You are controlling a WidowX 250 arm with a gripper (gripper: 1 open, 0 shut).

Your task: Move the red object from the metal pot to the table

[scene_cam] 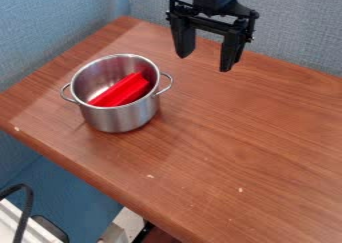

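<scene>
On the left, nearest me I see the small shiny steel pot [118, 92] on the reddish-brown wooden counter [241, 147], and the bright red rectangular block [119, 90] lies slanted inside it, long axis running lower-left to upper-right. Farther back, my black claw [210, 49] hangs pointing down, jaws spread and empty, so the block lies down-left of it.

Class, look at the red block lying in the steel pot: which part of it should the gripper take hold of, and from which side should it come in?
Probably the raised upper end of the red object, from straight above. It leans inside the metal pot, whose wall blocks any sideways approach. The open gripper should close across the block's narrow width.
</scene>
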